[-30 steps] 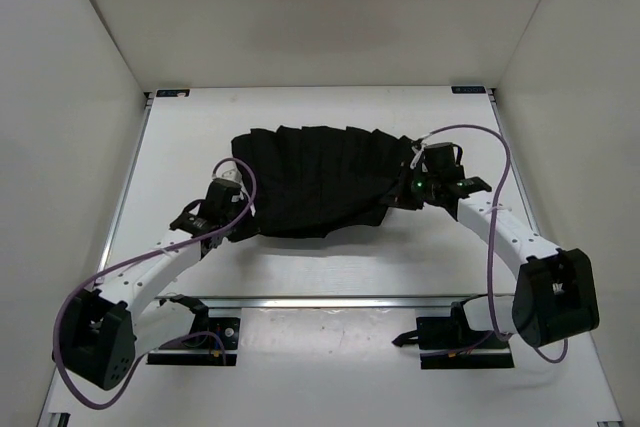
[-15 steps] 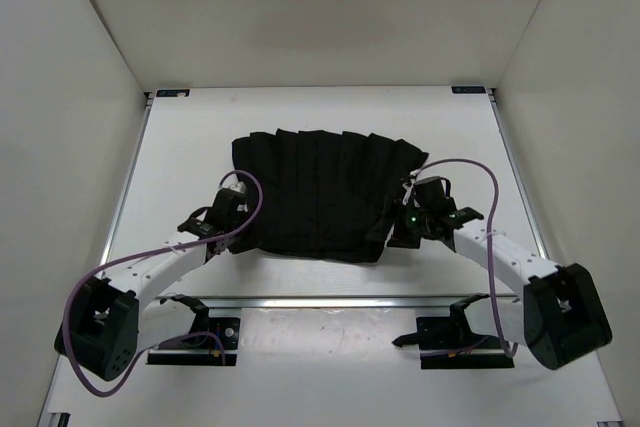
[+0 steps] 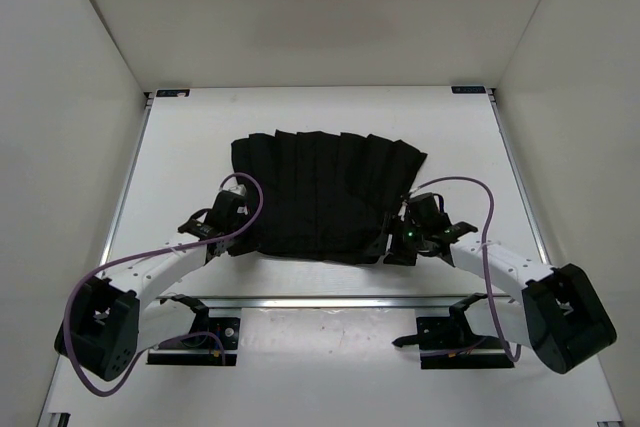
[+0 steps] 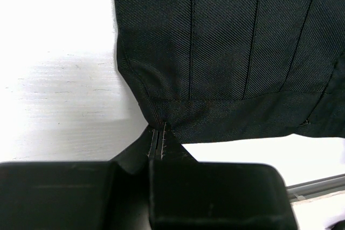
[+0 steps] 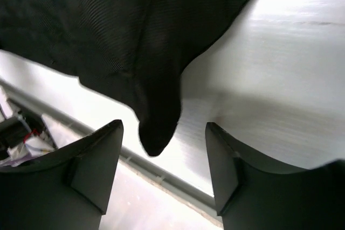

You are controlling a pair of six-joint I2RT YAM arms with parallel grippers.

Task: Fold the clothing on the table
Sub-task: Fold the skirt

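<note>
The clothing (image 3: pixel 320 192), a black pleated garment, lies spread across the middle of the white table (image 3: pixel 330 107). My left gripper (image 3: pixel 232 211) is at its near-left corner. In the left wrist view that gripper (image 4: pixel 158 134) is shut on the hem corner of the clothing (image 4: pixel 226 52). My right gripper (image 3: pixel 393 239) is at the near-right corner. In the right wrist view it (image 5: pixel 163 127) is open, and a loose tip of the clothing (image 5: pixel 108 25) hangs between its fingers (image 5: pixel 97 165) without touching them.
A metal rail (image 3: pixel 330 300) runs along the table's near edge, just in front of both grippers, and shows below the right fingers (image 5: pixel 161 173). White walls enclose the table on the left, right and far sides. Purple cables loop over both arms.
The right gripper has moved toward the near edge with the garment's right corner, then opened and let it go. The left gripper stays shut on its corner.
</note>
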